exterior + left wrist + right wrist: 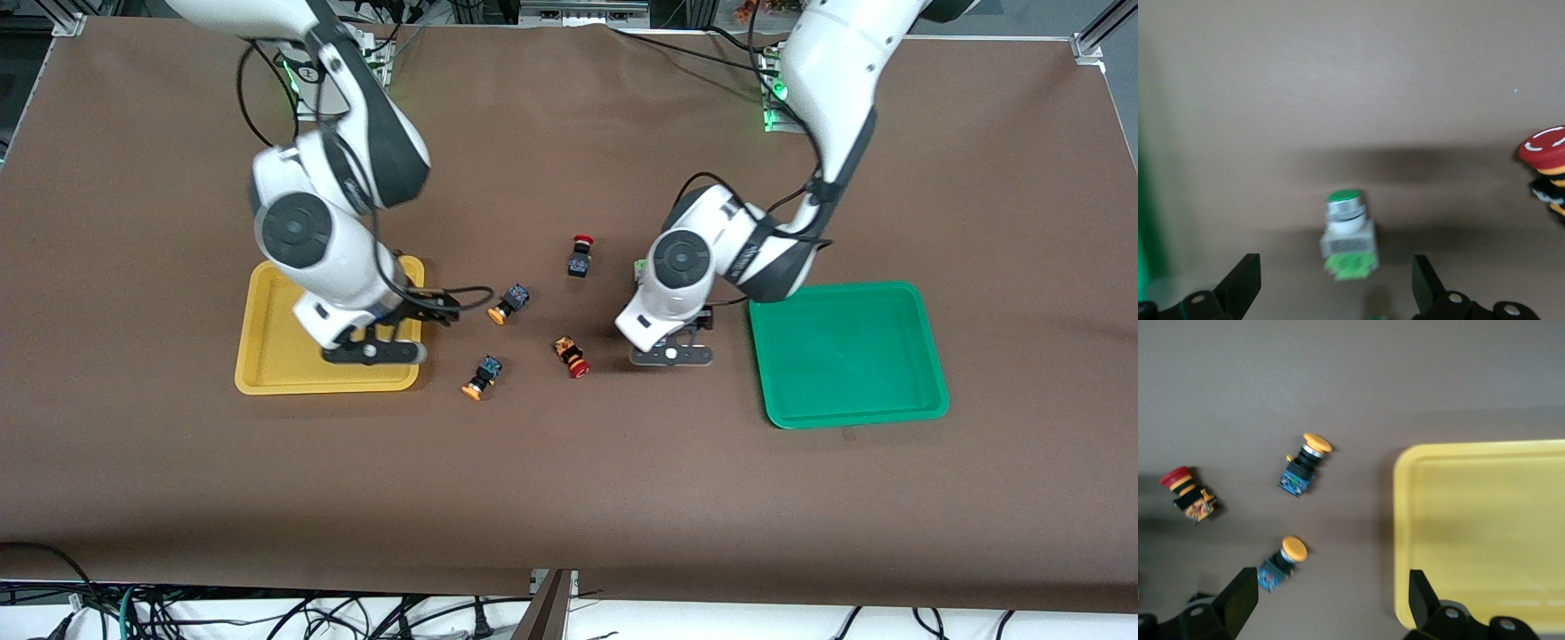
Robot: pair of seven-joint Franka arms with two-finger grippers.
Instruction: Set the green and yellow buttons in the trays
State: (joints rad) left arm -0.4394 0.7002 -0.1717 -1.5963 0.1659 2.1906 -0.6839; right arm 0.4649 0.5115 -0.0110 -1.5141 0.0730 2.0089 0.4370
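Observation:
A pale green button [1348,233] with a white-grey body lies on the brown table just ahead of my open left gripper [1336,287], between the lines of its fingers. A sliver of a second green thing [1378,318] shows under that gripper. In the front view the left gripper [672,356] hangs low beside the green tray [849,404] and hides the green buttons. Two yellow buttons [508,304] [481,377] lie beside the yellow tray [267,356]. They also show in the right wrist view [1305,467] [1285,560]. My right gripper [373,354] [1331,600] is open and empty over the yellow tray's [1485,533] edge.
Two red-capped switches lie mid-table: one [581,255] nearer the robots' bases, one [572,356] between the yellow buttons and the left gripper. The latter shows in both wrist views [1546,173] [1188,495]. The green tray's rim [1145,220] shows beside the left gripper.

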